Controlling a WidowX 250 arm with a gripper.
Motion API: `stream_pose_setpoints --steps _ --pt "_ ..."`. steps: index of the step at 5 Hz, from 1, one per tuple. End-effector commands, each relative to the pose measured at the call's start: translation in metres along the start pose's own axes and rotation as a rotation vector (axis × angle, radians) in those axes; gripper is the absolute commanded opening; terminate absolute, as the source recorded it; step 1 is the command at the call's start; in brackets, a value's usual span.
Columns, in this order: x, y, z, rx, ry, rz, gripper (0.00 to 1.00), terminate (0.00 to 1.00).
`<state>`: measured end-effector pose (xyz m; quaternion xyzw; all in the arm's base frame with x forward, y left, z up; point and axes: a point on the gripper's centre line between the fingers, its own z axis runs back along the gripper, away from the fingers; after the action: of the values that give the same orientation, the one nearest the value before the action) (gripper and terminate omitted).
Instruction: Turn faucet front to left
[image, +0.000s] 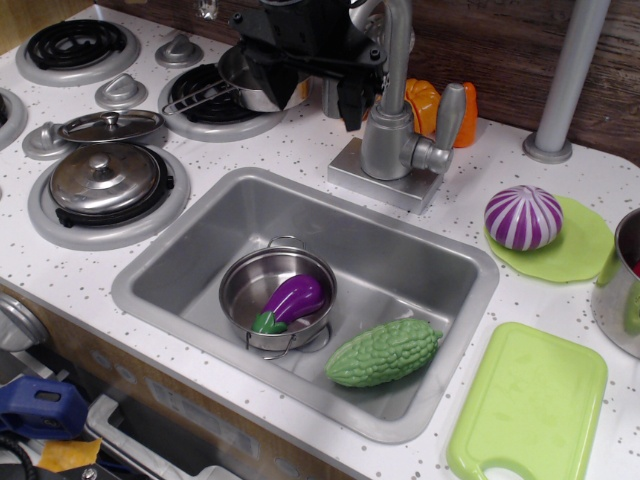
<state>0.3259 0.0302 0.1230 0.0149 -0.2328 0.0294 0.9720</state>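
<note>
The faucet (388, 140) is matte silver-grey and stands on a square base plate (385, 187) behind the sink. Its thin spout (398, 45) rises and curves toward the upper left, with the tip hidden by my arm. Its lever handle (449, 118) sticks up on the right side. My black gripper (308, 92) hangs just left of the spout, above the counter, with its jaws wide apart and nothing between them. One finger (350, 104) hangs close to the faucet body; I cannot tell whether it touches.
The sink (180, 262) holds a steel bowl (244, 290) with a purple eggplant (296, 297) and a green bitter gourd (383, 352). A striped onion (523, 216) sits on a green plate (585, 250). A grey pole (565, 80), an orange toy (425, 100), a green cutting board (530, 405) and stove burners (75, 45) surround it.
</note>
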Motion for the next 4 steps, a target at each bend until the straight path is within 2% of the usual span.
stream_pose_setpoints --steps 1,2,3,4 --pt "0.025 0.001 0.008 0.009 -0.114 -0.013 1.0 0.0" --pt "0.036 0.001 0.005 0.04 -0.15 -0.012 1.0 0.0" --pt "0.039 0.008 0.003 0.046 -0.159 -0.021 0.0 0.0" --pt "0.034 0.025 -0.003 0.078 -0.174 -0.057 0.0 0.0"
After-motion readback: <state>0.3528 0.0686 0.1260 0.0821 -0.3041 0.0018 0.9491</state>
